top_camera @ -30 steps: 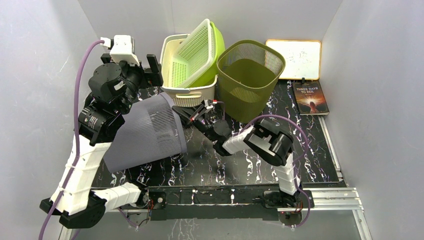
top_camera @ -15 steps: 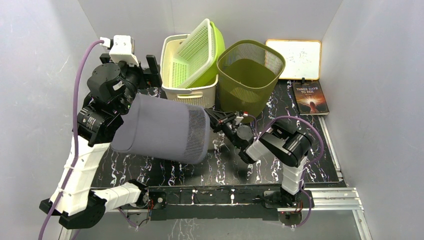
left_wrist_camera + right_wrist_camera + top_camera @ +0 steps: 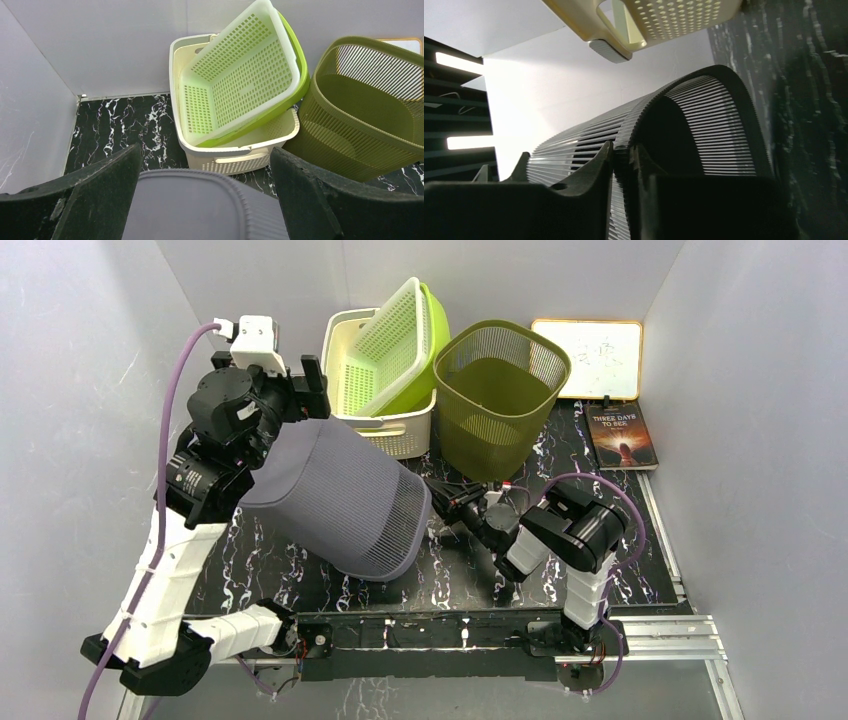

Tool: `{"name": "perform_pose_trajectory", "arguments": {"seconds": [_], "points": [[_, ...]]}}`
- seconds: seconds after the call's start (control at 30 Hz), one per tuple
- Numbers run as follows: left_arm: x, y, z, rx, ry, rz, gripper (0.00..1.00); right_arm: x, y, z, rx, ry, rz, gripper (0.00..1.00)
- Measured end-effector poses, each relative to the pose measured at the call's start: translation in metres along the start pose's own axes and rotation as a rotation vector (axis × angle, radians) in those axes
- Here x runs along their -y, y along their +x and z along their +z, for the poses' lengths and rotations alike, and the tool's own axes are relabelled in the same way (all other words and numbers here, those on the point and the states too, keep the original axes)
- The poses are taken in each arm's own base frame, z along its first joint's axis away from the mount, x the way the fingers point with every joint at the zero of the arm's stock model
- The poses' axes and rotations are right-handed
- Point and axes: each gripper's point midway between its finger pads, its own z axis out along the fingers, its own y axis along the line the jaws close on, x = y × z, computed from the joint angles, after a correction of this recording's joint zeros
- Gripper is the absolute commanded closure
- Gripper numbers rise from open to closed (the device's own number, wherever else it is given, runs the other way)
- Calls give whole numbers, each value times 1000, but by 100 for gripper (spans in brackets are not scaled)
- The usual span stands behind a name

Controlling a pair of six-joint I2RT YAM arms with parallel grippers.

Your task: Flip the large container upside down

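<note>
The large grey ribbed container (image 3: 340, 500) is held tilted above the black marble table (image 3: 620, 540), base up and to the left, mouth down and to the right. My left gripper (image 3: 292, 405) is open. Its wide-spread fingers (image 3: 107, 185) flank the container's smooth base (image 3: 200, 210), and I cannot tell whether they touch it. My right gripper (image 3: 442, 502) is shut on the container's rim. In the right wrist view the two fingertips (image 3: 604, 155) pinch the ribbed wall (image 3: 704, 125) edge-on, with the gripper (image 3: 623, 147) low beside the mouth.
A white basket (image 3: 385, 430) holding a tilted white crate and a lime crate stands at the back. An olive-green mesh basket (image 3: 500, 390) stands right of it, close to the right gripper. A whiteboard (image 3: 590, 355) and a book (image 3: 622, 435) lie at the back right.
The container has swung from lying sideways to tilted mouth-down. My right gripper moved right and down with the rim. My left gripper stayed nearly still at the base.
</note>
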Motion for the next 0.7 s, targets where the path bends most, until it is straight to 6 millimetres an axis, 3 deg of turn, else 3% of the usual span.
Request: {"name": "perform_pose_trajectory", "arguments": {"seconds": [0.1,0.27,0.53,0.7], "points": [[1,3,1,-9,2,3,2,17,-11,-10,21,50,-46,71],[1,4,2,-8,3,3,2,56,-31,-25,49,160,-152,65],[4,21,9,-44,8,13,2,89,-48,-31,38,253,-241,61],[5,21,9,-42,11,9,2,92,-52,-33,8,266,-320,60]]}}
